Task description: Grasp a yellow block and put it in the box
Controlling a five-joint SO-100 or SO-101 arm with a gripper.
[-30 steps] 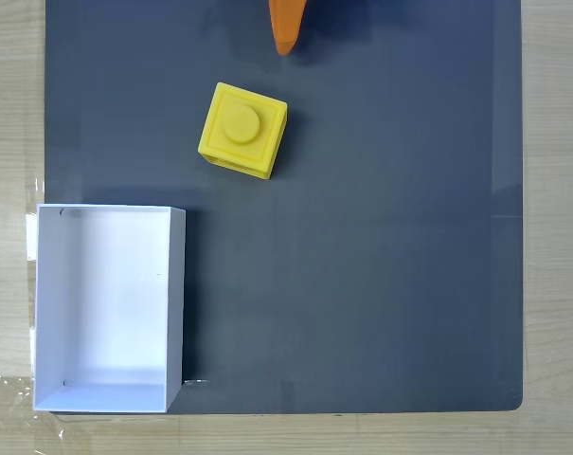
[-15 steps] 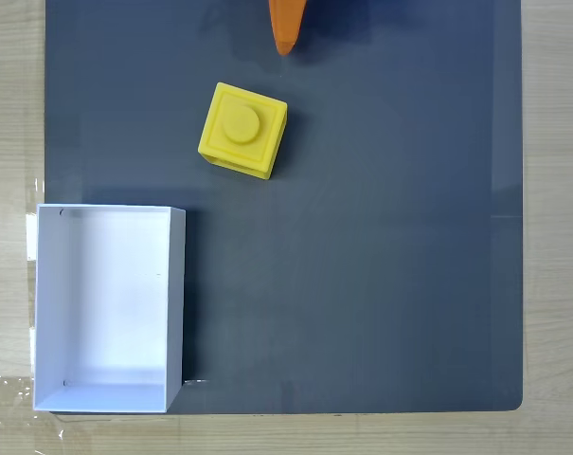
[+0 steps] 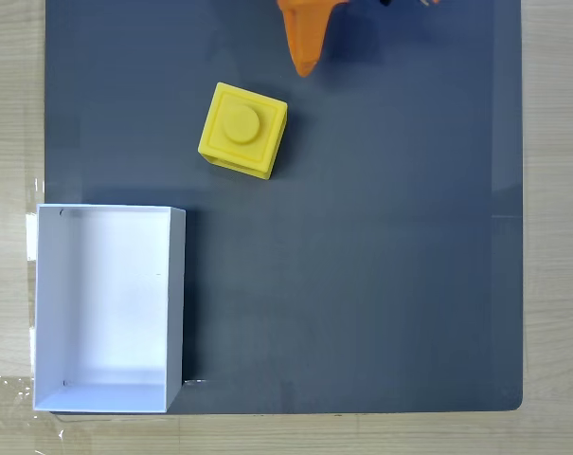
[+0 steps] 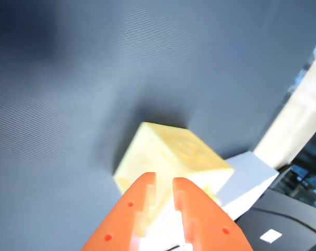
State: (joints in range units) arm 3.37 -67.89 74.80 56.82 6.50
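Hovering gripper [image 3: 306, 64] near yellow block [image 3: 241, 130]

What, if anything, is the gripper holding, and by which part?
Nothing. The gripper hangs apart from the yellow block, which sits on the dark mat.

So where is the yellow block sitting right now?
In the fixed view the yellow block sits on the dark mat, above the box and just lower-left of the gripper.
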